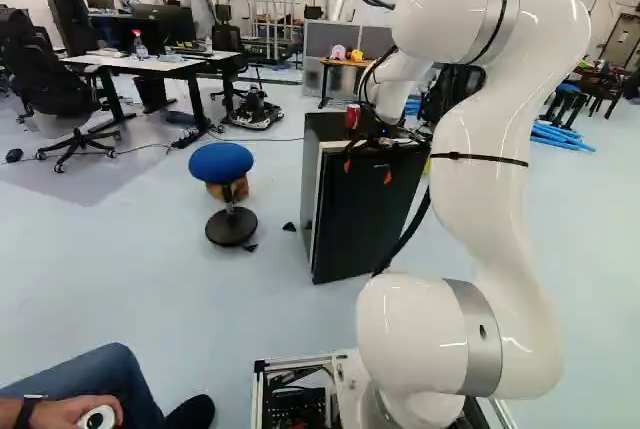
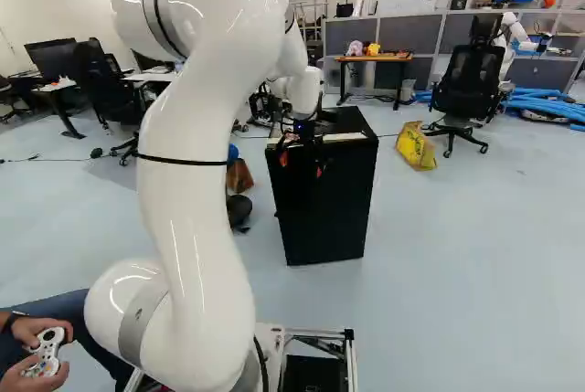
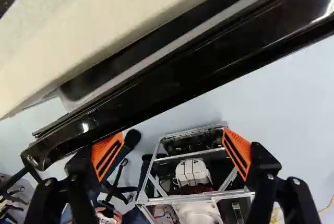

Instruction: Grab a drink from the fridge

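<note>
one black mini fridge [image 1: 365, 224] up ahead, one red can-looking thing [image 1: 352, 117] on top, one claw [image 1: 368, 171] wide open by its near top edge, holding zilch, one blue stool [image 1: 221, 162] left

white arm [image 1: 480, 189] raised, gripper [image 1: 368, 171] spread wide
</note>
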You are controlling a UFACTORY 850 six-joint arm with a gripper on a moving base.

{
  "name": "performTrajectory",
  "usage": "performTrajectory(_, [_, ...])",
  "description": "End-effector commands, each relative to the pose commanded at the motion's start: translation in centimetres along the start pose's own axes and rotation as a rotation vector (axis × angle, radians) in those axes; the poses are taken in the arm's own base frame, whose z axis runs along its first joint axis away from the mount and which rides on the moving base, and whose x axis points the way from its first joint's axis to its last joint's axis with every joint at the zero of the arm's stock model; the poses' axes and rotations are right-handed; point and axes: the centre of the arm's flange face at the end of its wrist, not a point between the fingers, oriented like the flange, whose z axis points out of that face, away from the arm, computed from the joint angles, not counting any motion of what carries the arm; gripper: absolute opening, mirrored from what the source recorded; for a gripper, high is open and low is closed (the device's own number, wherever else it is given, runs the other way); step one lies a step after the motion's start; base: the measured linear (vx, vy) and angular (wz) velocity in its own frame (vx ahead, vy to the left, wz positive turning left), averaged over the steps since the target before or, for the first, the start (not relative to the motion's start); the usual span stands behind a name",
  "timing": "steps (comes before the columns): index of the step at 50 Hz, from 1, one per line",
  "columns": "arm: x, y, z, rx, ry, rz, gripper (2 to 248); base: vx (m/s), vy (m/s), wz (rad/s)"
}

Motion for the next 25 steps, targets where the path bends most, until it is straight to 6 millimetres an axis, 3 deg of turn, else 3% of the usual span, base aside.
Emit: performTrajectory(25, [0.60, 0.00, -0.02, 0.000, 0.067, 0.000, 247, 0.000, 0.000, 0.000])
